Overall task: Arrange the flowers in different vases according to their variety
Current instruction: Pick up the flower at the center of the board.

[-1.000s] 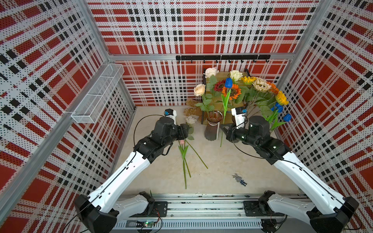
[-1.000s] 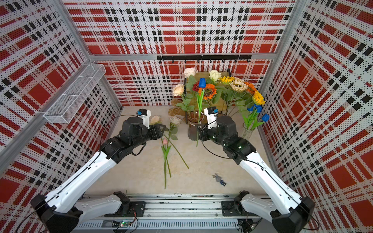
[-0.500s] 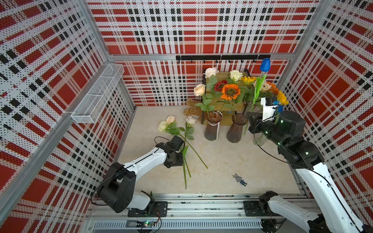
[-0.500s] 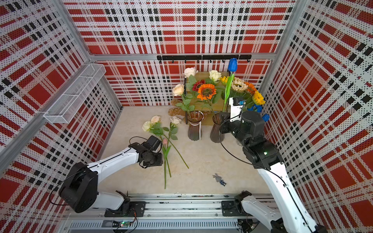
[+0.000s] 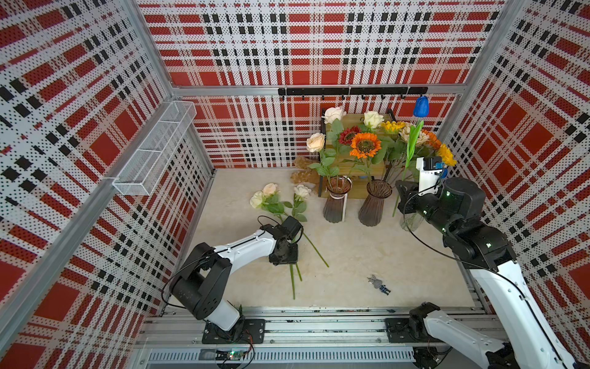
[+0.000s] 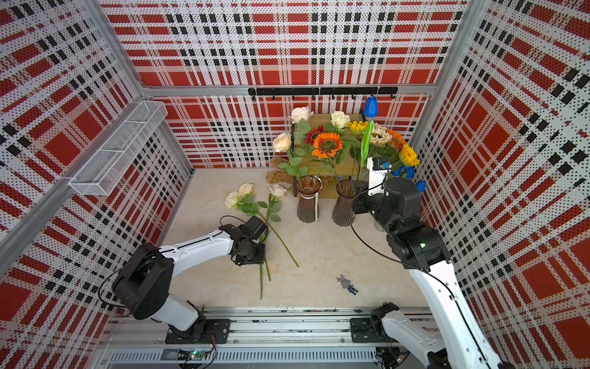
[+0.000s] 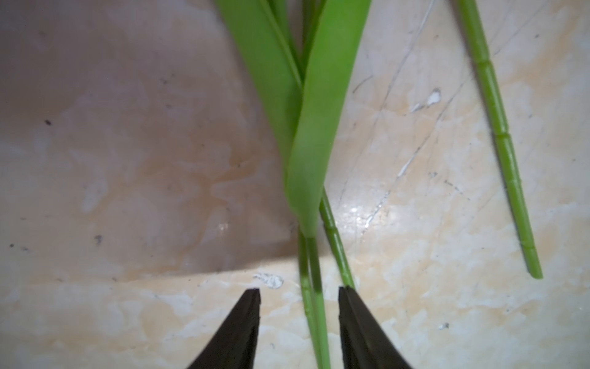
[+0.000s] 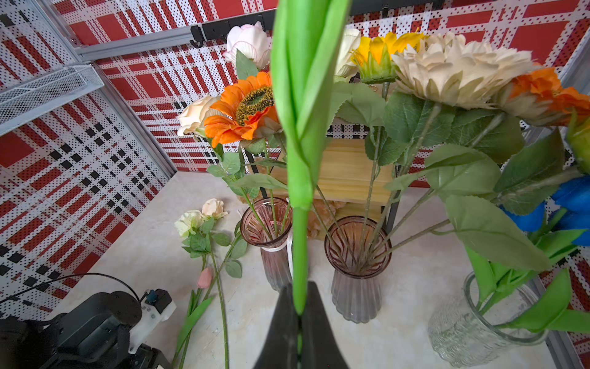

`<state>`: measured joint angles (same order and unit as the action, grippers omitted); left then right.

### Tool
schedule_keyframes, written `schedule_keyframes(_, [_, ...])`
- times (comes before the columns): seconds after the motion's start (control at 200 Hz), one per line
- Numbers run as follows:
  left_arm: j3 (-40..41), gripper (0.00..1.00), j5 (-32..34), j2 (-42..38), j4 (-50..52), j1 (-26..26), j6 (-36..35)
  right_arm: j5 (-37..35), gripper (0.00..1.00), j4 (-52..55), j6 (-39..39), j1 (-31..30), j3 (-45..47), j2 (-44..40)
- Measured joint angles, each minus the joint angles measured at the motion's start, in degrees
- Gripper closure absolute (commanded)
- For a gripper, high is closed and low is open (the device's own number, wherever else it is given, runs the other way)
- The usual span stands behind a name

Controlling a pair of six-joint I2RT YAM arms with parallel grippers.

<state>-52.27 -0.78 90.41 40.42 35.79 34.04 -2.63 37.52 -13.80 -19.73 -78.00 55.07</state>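
Observation:
My right gripper (image 8: 300, 287) is shut on the green stem of a blue tulip (image 5: 421, 107), held upright beside the clear vase (image 8: 463, 329), which holds blue tulips. My left gripper (image 7: 298, 289) hangs low over the table, open, with two green stems (image 7: 311, 306) lying between its fingers and not pinched. Three cream roses (image 5: 269, 190) and a pink tulip (image 8: 204, 278) lie on the table. One ribbed brown vase (image 5: 335, 204) holds roses. The other ribbed vase (image 5: 372, 207) holds sunflowers (image 5: 365, 145).
A white wire basket (image 5: 153, 150) hangs on the left wall. A small figurine (image 5: 378, 284) lies near the front. A wooden stand (image 5: 354, 119) and a brown plush toy (image 5: 303, 171) sit behind the vases. My right arm partly hides the clear vase in both top views.
My right arm has carried the blue tulip up and rightward, from beside the ribbed vases to the clear vase. My left arm has dropped low over the lying stems, its jaws narrowing.

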Motion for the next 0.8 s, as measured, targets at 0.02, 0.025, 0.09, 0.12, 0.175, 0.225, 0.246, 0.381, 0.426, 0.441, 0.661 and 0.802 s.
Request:
schedule_keyframes(0.02, [-0.22,0.57,0.04,0.24,-0.02,0.13,0.04,-0.02,1.0,0.02,0.04,0.04,0.09,-0.11])
schedule_keyframes(0.025, [-0.24,0.57,0.07,0.31,-0.02,0.15,0.07,-0.02,1.0,0.09,0.04,0.07,0.09,-0.15])
schedule_keyframes(0.09, [-0.76,0.59,0.2,1.18,-0.15,0.57,0.24,-0.07,1.0,0.31,0.17,0.26,0.28,-0.42])
schedule_keyframes(0.12, [-0.9,0.62,0.28,1.51,-0.24,0.66,0.31,-0.07,1.0,0.52,0.26,0.37,0.35,-0.52])
schedule_keyframes(0.175, [-1.09,0.65,0.52,2.12,-0.11,0.81,0.46,-0.13,1.0,0.72,0.42,0.55,0.39,-0.63])
schedule_keyframes(0.225, [-1.38,0.7,0.9,2.67,0.02,0.94,0.5,-0.17,1.0,0.9,0.52,0.79,0.39,-0.68])
schedule_keyframes(0.246, [-1.51,0.72,1.07,2.84,0.11,0.98,0.57,-0.2,1.0,0.94,0.57,0.85,0.39,-0.7])
schedule_keyframes(0.381, [-2.58,0.8,2.1,4.02,1.01,1.38,0.66,-0.24,1.0,1.36,0.76,1.4,0.61,-0.94])
schedule_keyframes(0.426, [-2.82,0.82,2.43,4.26,1.18,1.51,0.72,-0.22,1.0,1.64,0.79,1.55,0.72,-1.05])
schedule_keyframes(0.441, [-2.91,0.83,2.51,4.33,1.29,1.51,0.7,-0.24,1.0,1.7,0.81,1.55,0.72,-1.05])
schedule_keyframes(0.661, [-4.04,0.83,3.21,5.64,2.23,1.66,0.68,-0.2,1.0,2.08,1.11,2.71,1.03,-1.16])
schedule_keyframes(0.802, [-4.35,0.89,3.5,6.36,2.6,1.81,0.68,-0.11,1.0,2.08,1.18,3.43,1.03,-1.2])
